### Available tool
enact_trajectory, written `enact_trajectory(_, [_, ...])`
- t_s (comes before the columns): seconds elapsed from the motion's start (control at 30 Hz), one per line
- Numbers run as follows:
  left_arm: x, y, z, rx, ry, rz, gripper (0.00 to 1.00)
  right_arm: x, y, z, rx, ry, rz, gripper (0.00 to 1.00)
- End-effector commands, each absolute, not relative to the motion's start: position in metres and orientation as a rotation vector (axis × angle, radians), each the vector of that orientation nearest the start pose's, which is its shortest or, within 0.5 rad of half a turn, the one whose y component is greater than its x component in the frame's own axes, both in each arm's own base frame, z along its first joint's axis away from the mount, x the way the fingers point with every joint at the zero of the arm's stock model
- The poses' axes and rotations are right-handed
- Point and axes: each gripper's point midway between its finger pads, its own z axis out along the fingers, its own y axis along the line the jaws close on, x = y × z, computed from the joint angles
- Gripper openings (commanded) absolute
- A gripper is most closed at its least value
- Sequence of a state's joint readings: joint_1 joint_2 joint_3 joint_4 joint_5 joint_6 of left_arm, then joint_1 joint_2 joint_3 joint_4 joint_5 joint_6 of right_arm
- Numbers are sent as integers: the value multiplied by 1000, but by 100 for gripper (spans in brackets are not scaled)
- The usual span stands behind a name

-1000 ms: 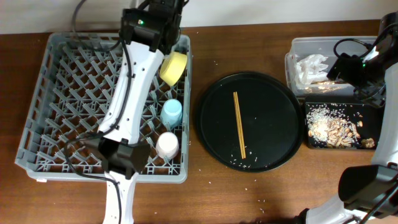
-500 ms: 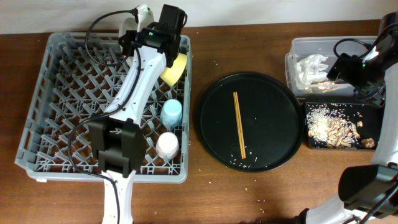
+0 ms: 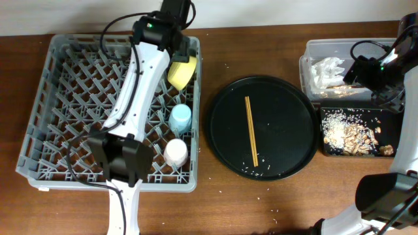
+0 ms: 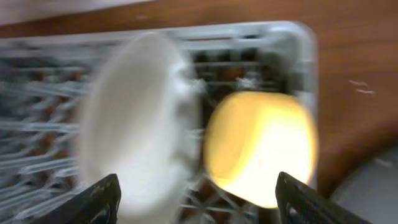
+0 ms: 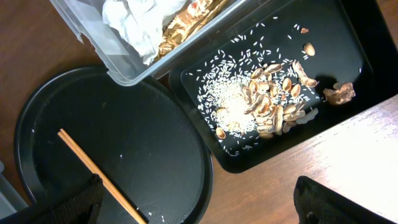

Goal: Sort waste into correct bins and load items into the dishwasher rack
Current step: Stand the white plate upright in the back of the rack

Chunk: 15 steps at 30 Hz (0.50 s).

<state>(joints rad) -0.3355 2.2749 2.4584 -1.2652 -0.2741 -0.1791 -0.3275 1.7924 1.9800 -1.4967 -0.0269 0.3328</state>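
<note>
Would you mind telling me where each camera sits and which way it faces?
Overhead: fixed above the table, facing straight down at the rack and round tray; left arm and right arm show.
Left wrist: over the rack's far corner, facing a blurred plate and yellow bowl; open left gripper at bottom.
Right wrist: over the table's right side, facing down at the clear tub, scrap tray and chopstick; open right gripper at bottom.
Overhead and right wrist share the chopstick on the round tray.

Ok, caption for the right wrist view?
Open right gripper above black tray of rice, tub holding napkin and wrapper, chopsticks on round tray.
</note>
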Motion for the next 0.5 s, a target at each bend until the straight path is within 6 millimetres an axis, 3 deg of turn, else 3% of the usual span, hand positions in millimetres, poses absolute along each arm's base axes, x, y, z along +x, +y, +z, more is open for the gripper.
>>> enact_trajectory(0.0, [501, -168, 224, 193, 2613, -54, 79, 353, -115, 248, 921, 2697, 38, 98])
enact_trajectory(0.1, [499, -175, 227, 202, 2609, -97, 79, 353, -115, 248, 921, 2697, 38, 98])
enact_trajectory(0.23, [470, -229, 219, 248, 2674, -263, 67, 353, -115, 248, 921, 2697, 38, 98])
enact_trajectory(0.33, [440, -280, 186, 358, 2751, -274, 67, 353, -115, 248, 921, 2697, 38, 98])
enact_trajectory(0.47, [410, -324, 116, 485, 2879, -220, 67, 353, -115, 248, 921, 2697, 38, 99])
